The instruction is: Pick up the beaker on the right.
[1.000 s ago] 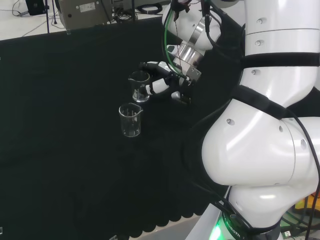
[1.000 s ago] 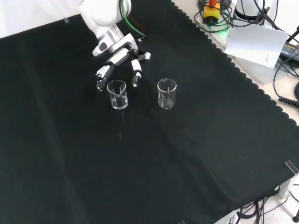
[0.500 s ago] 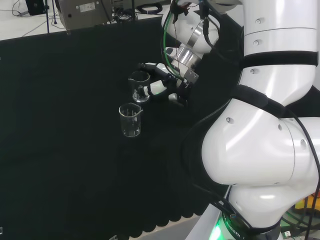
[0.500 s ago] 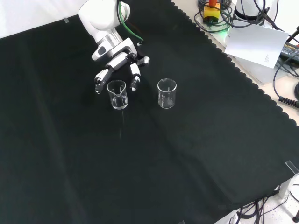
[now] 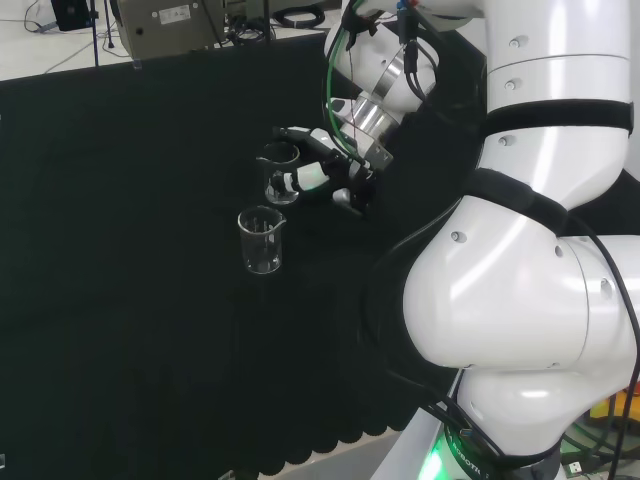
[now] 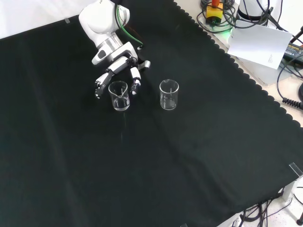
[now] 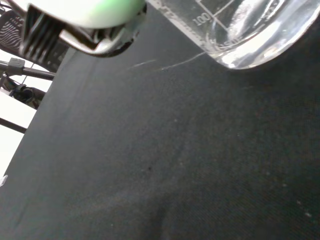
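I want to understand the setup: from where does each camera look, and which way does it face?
Head: behind and above the base, facing the black cloth; white arm links at right.
Front: opposite, looking down; the hand enters from the top.
Wrist: past the palm, close on a beaker base.
Head and front share both beakers.

cloth (image 6: 142, 165): black; beakers (image 6: 169, 94): clear; hand (image 6: 118, 71): black-and-white

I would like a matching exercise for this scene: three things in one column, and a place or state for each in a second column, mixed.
Things:
1. hand
2. left beaker in the front view
3. right beaker in the front view

Places or states:
a. stands alone, away from the hand
b. fingers spread, open
c. between the hand's fingers, on the cloth

Pairs: 1-b, 2-c, 3-a
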You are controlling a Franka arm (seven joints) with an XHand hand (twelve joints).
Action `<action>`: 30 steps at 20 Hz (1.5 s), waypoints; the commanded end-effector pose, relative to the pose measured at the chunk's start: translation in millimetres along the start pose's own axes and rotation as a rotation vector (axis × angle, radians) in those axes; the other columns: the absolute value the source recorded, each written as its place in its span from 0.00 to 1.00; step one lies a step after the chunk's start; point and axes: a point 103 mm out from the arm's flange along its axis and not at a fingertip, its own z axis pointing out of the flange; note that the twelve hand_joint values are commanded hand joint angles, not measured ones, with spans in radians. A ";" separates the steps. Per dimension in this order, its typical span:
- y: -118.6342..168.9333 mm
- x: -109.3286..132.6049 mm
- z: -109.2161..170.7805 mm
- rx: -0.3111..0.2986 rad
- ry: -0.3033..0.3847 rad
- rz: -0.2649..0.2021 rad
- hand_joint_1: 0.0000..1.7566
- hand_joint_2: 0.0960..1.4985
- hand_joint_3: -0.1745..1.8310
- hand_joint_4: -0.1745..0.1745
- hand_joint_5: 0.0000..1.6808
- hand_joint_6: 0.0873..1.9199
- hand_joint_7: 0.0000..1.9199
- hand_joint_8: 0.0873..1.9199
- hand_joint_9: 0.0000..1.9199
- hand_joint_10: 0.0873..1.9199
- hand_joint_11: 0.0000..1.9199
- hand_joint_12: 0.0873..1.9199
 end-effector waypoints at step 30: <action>6.8 -3.8 -0.1 -0.249 0.118 0.088 0.73 0.51 0.35 0.29 0.55 0.56 0.48 0.46 0.54 0.32 0.50 0.45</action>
